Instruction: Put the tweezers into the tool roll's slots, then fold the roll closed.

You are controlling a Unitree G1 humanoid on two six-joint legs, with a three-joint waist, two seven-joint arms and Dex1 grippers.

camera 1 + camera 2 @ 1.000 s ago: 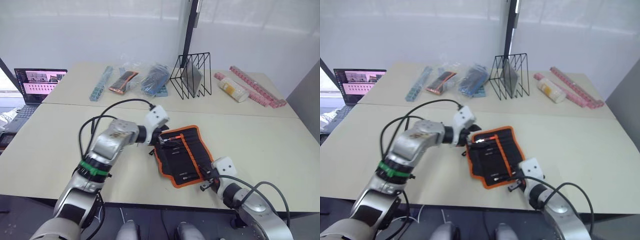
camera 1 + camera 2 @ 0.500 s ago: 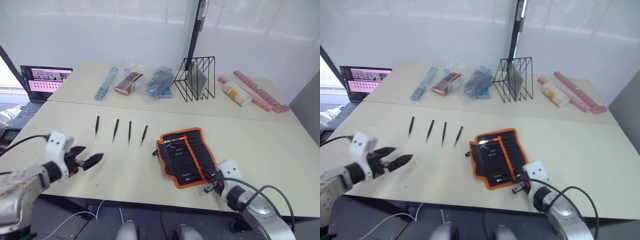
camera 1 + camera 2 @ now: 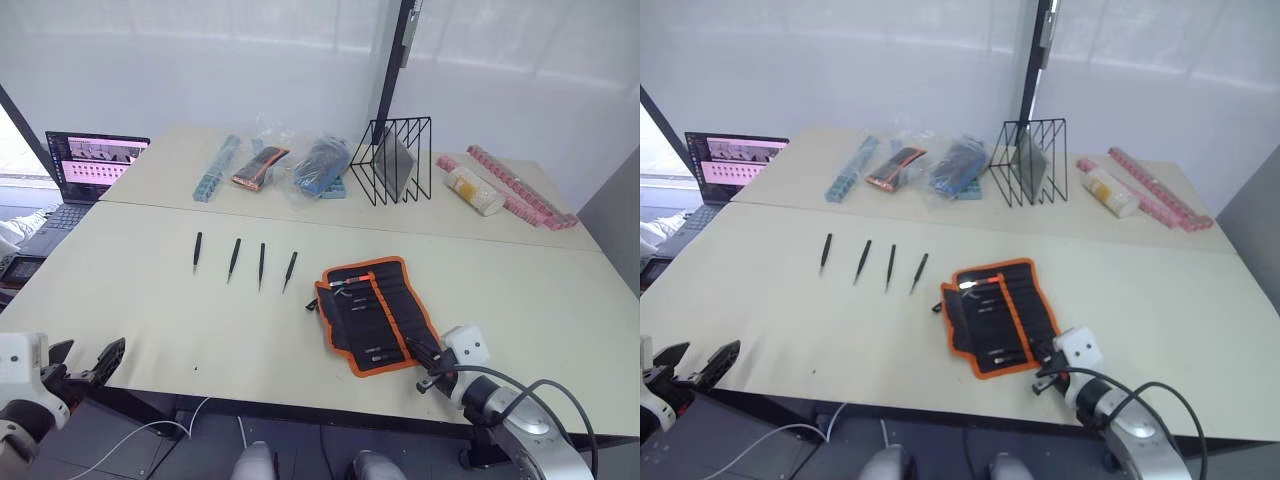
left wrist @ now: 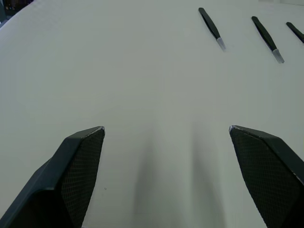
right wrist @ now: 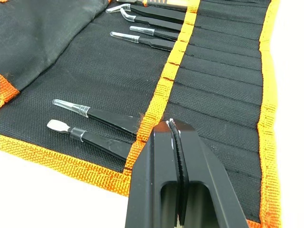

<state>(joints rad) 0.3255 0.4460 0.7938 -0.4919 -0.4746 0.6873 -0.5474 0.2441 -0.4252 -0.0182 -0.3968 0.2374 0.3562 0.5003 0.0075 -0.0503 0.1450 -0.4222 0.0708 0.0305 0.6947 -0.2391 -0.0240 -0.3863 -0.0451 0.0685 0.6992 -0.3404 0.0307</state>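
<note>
In the left eye view, the tool roll (image 3: pixel 376 314) is seen lying open on the near table, with four tweezers (image 3: pixel 261 265) set in a row just to its left, apart from one another. The left gripper (image 3: pixel 82 366) is held low at the near table edge, well apart from the tweezers, its fingers spread. The right gripper (image 3: pixel 424 360) is placed at the roll's near right corner.

In the right eye view, the same layout is repeated.

In the left wrist view, the fingers (image 4: pixel 78 164) are shown wide apart over bare table, with tweezers lying ahead.

In the right wrist view, the fingers (image 5: pixel 164 161) are pressed together over the slots (image 5: pixel 216 85), several already filled with tools.

For the step in hand, the nearest loose tweezers should probably be gripped at mid-length and kept level, so that the point can be slid cleanly into a free slot.

No brand, label or writing can be read.
</note>
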